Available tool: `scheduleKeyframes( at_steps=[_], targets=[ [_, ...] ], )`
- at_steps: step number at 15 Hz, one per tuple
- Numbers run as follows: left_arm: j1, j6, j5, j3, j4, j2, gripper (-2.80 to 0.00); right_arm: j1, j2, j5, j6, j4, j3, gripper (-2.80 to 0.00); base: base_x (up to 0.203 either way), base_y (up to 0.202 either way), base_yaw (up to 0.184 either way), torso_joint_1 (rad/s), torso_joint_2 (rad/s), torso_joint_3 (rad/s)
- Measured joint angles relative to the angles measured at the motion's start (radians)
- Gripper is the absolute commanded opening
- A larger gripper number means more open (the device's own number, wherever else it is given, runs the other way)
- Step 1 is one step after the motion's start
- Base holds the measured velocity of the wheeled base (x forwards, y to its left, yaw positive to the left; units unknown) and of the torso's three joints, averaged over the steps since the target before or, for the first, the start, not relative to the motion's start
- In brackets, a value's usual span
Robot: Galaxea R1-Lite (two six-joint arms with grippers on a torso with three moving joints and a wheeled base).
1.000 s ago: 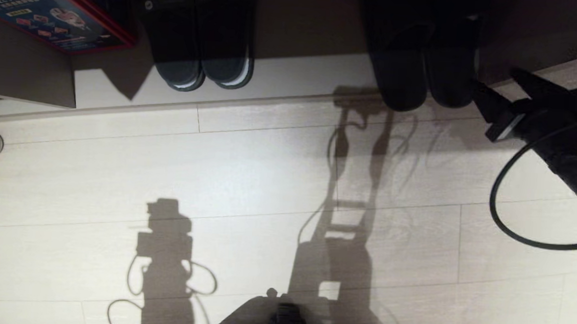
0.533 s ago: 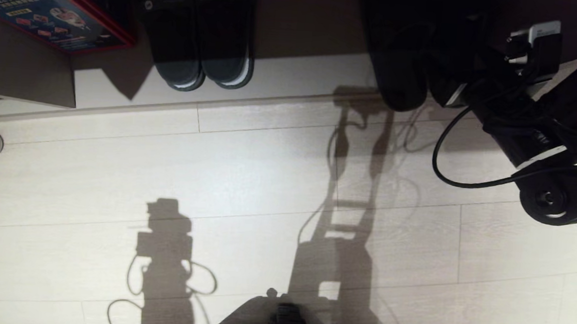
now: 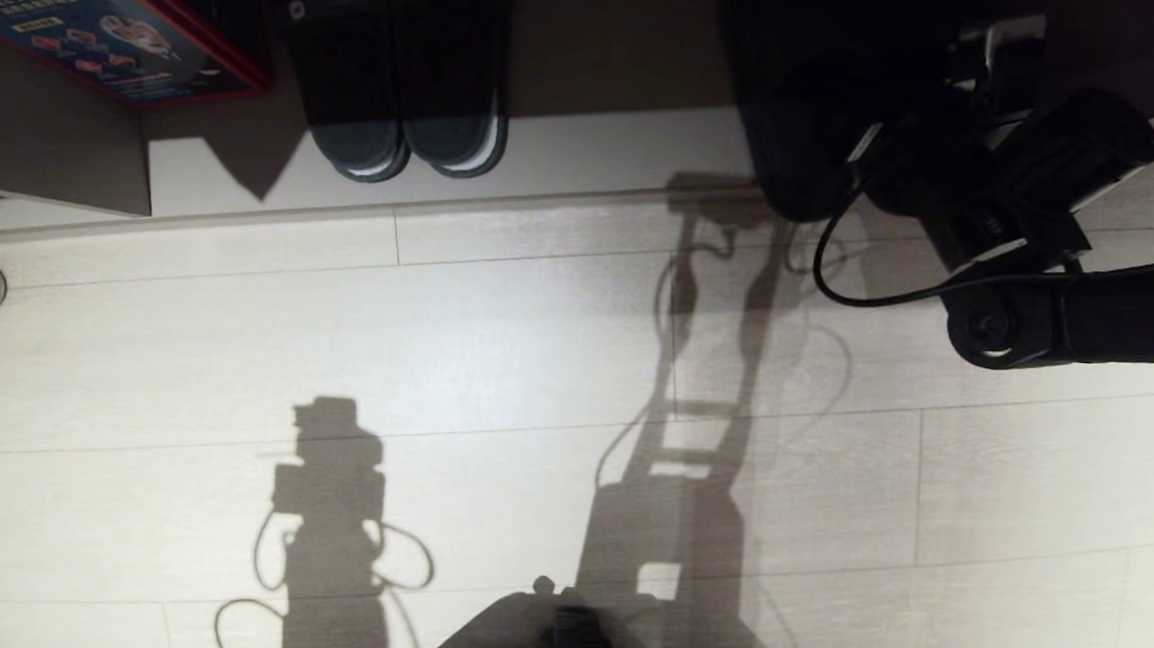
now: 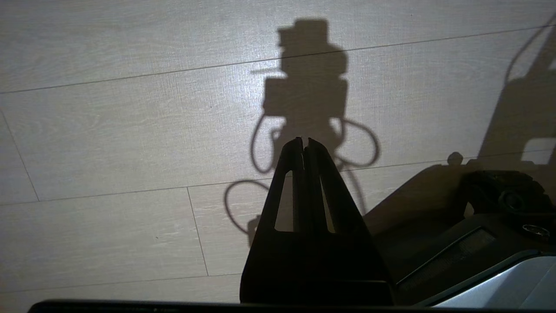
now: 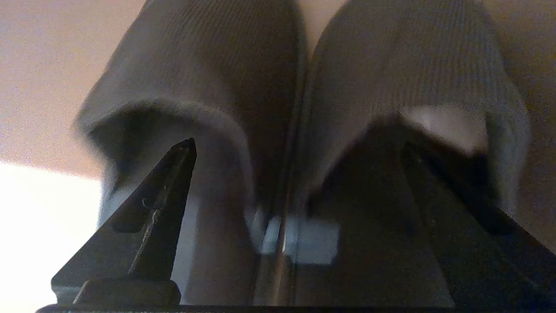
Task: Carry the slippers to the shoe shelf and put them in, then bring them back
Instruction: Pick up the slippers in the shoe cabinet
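Slippers (image 5: 299,87), dark grey pair, lie side by side on pale base board of shoe shelf (image 3: 607,156), right-hand bay, heels toward robot, long axes running into shelf. Right gripper (image 5: 295,182) directly behind heels, spread wide, one finger entering each strap opening; nothing clamped yet. Left gripper (image 4: 304,145) closed, parked over floor, well apart; right arm far nearer.

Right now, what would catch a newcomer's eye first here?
The right tool, fingers wide apart, reaches into the straps of the grey slippers in the shoe shelf at the head view's upper right. A black pair sits further left, and robot shadows cross the pale floor.
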Motion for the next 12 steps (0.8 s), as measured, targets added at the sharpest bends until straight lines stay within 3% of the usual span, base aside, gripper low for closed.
scheduleKeyframes(
  at_steps=[2, 3, 7, 12],
  targets=[
    [0.000, 0.000, 0.000, 0.000, 0.000, 0.000, -2.80, 0.000, 0.054, 0.001, 0.012, 0.055, -0.109, 0.00, 0.000, 0.000, 0.000, 0.000, 0.00, 0.000],
    [0.000, 0.000, 0.000, 0.000, 0.000, 0.000, -2.80, 0.000, 0.073, 0.002, 0.016, 0.072, -0.137, -2.80, 0.000, 0.000, 0.000, 0.000, 0.00, 0.000],
    [0.000, 0.000, 0.000, 0.000, 0.000, 0.000, -2.80, 0.000, 0.145, 0.014, 0.056, 0.102, -0.285, -2.80, 0.000, 0.000, 0.000, 0.000, 0.00, 0.000],
    [0.000, 0.000, 0.000, 0.000, 0.000, 0.000, -2.80, 0.006, 0.161, 0.022, 0.061, 0.104, -0.301, -2.80, 0.000, 0.000, 0.000, 0.000, 0.00, 0.000]
  ],
)
